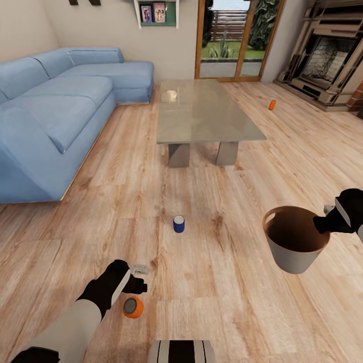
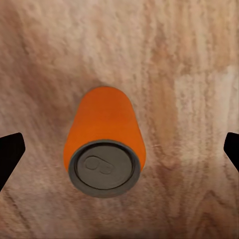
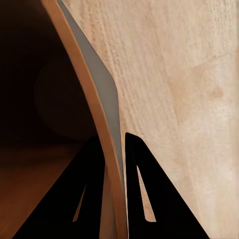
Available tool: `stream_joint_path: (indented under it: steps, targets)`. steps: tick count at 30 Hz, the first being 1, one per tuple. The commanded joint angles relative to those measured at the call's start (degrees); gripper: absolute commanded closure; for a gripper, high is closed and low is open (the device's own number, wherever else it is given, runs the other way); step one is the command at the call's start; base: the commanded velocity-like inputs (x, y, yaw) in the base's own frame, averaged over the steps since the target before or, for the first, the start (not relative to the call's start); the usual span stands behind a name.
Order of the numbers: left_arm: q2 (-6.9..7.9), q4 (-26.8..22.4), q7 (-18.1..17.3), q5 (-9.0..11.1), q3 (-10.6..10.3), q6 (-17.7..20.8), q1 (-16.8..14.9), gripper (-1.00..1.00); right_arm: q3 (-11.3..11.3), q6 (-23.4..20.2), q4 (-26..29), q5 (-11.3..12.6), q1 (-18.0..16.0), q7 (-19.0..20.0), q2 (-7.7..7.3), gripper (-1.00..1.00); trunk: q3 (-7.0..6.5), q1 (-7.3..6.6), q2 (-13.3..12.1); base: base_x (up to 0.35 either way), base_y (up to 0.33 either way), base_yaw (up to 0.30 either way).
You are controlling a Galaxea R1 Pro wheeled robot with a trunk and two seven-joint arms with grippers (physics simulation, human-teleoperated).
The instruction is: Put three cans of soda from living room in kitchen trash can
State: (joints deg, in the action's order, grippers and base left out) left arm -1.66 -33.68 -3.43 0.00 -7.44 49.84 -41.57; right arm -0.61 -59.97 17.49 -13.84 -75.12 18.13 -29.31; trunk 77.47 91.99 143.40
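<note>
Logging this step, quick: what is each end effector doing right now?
Left end effector: open, fingers spread wide around the orange can on the floor, not touching it.
Right end effector: closed on the trash can rim, holding it.

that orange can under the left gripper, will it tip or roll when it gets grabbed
The orange can stands upright on the wood floor, between the left gripper's open fingers, which are clear of it. It looks narrow and tall, so an off-centre nudge could probably tip it. Once on its round side it would likely roll. Its smooth wall may slip in a light grip.
</note>
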Motion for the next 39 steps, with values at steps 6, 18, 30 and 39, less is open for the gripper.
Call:
stream_joint_path:
  steps: [6, 18, 30, 39]
  targets:
    - [-0.01, -0.06, 0.00, 0.00, 0.01, 0.00, 0.00, -1.00, -0.15, -0.03, 0.03, 0.22, -0.03, 0.15, -0.11, 1.00, 0.01, -0.01, 0.00, -0.004, 0.000, 0.000]
    - [-0.01, -0.07, 0.00, 0.02, 0.05, 0.00, 0.00, -1.00, -0.10, -0.03, 0.46, 0.30, -0.03, 0.13, 0.02, 1.00, 0.58, -0.01, 0.00, -0.051, 0.000, 0.000]
    - [-0.01, -0.09, 0.00, 0.22, 0.06, 0.00, 0.00, -1.00, -0.10, -0.03, 0.12, 0.30, -0.03, 0.12, 0.04, 1.00, 0.80, -0.01, 0.00, -0.002, 0.106, 0.000]
    - [-0.01, -0.54, 0.00, 0.35, 0.06, 0.00, 0.00, -1.00, -0.18, -0.03, 0.18, 0.30, -0.03, 0.08, -0.11, 1.00, 0.80, -0.01, 0.00, 0.000, 0.026, 0.000]
